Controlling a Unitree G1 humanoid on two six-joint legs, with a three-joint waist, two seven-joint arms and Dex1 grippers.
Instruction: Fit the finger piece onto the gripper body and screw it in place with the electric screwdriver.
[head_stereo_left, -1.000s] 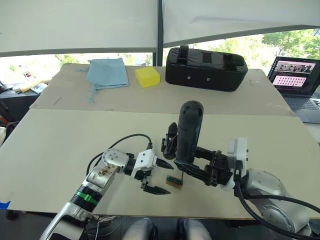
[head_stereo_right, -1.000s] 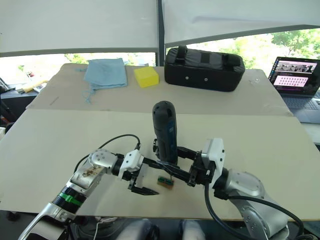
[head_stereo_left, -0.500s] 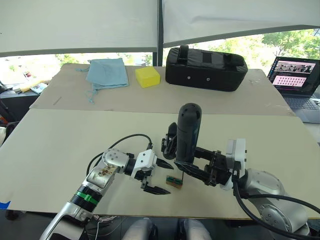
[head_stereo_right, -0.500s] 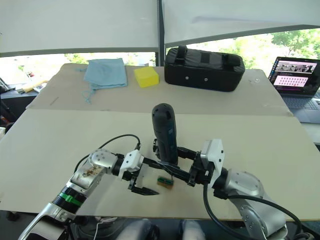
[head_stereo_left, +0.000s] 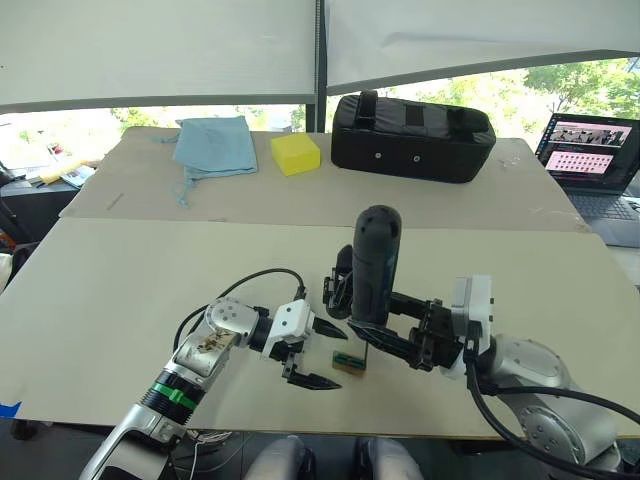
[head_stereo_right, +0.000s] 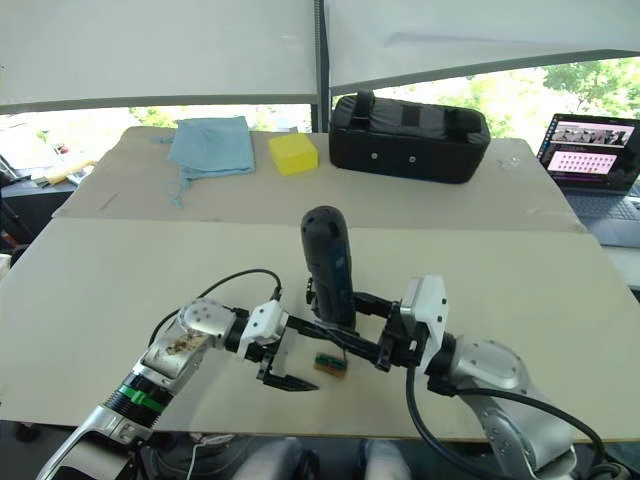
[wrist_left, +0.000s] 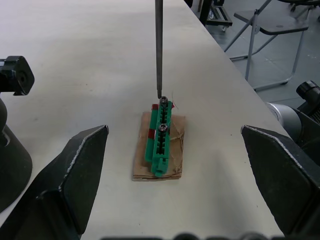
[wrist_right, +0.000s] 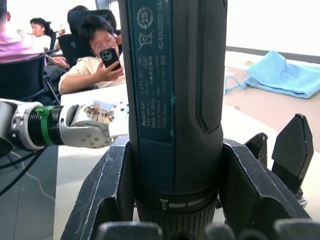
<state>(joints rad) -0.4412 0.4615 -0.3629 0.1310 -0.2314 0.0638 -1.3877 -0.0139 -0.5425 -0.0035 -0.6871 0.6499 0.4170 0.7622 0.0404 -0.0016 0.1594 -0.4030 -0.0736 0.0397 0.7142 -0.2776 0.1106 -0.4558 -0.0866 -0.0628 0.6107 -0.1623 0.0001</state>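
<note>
Between our right gripper's (wrist_right: 172, 200) two black fingers (wrist_right: 107, 190) the electric screwdriver (head_stereo_left: 375, 265) stands upright, gripped firmly around its lower body; the jaws are closed against its sides. Its thin metal bit (wrist_left: 158, 47) points straight down, and the tip touches the top screw of a small green block (wrist_left: 159, 137). This block lies on a brown cardboard piece (wrist_left: 172, 157) on the near table (head_stereo_left: 120, 290), and a second screw sits a little lower in it.

Our left gripper (head_stereo_left: 318, 353) hovers just beside the block, on its left, with the fingers spread wide apart and nothing between them. From the left wrist view, the two fingers (wrist_left: 75, 165) stand on either side of the block without touching it.

Just behind the screwdriver, and partly hidden by it, we see the gripper body (head_stereo_left: 338, 288), a small black mechanism standing on the table. We cannot make out the finger piece clearly, so we cannot tell where it is.

Farther away, on the second table (head_stereo_left: 120, 190), there are a blue cloth (head_stereo_left: 212, 145), a yellow block (head_stereo_left: 295, 153) and a big black padded case (head_stereo_left: 410, 135). A laptop (head_stereo_left: 590, 150) with a lit screen stands at the far right. Some seated people (wrist_right: 100, 55) show in the right wrist view; one holds up a phone.
</note>
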